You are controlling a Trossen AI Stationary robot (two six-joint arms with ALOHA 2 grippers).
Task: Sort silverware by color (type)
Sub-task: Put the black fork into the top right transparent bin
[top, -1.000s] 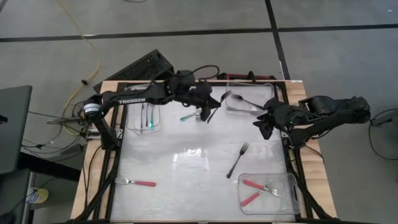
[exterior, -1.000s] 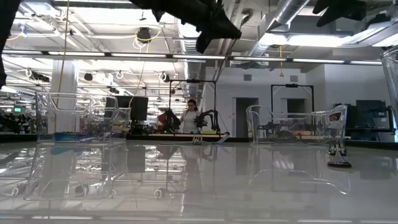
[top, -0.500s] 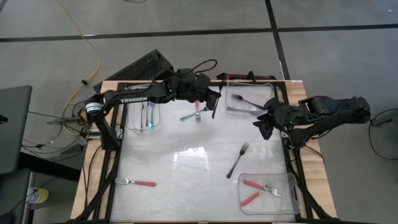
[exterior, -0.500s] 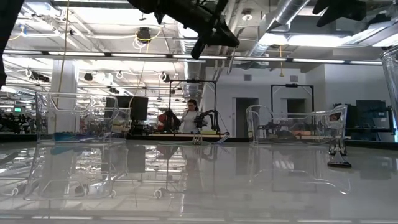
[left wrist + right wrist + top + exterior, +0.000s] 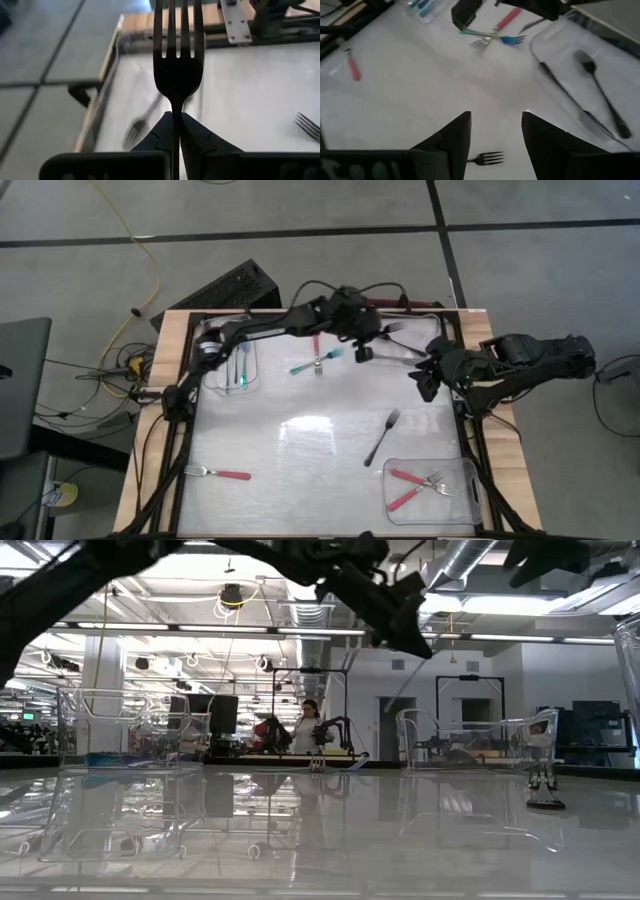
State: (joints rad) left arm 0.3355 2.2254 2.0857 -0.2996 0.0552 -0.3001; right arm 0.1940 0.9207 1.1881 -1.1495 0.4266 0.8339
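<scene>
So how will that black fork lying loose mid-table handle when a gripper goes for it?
The black fork lies flat on the glossy table, so it may slide when nudged. It looks thin and stiff, probably light. Its slim handle leaves little to pinch.

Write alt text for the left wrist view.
The left end effector is shut on a black fork held tines-up above a clear tray at the table's edge, where another black fork lies blurred.

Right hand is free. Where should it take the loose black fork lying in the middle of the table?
Take the black fork mid-handle, from straight above, fingers across the shaft. It lies flat and alone on the table, tines toward the far side, and the thin handle is clear on both sides. The right hand waits open nearby.
</scene>
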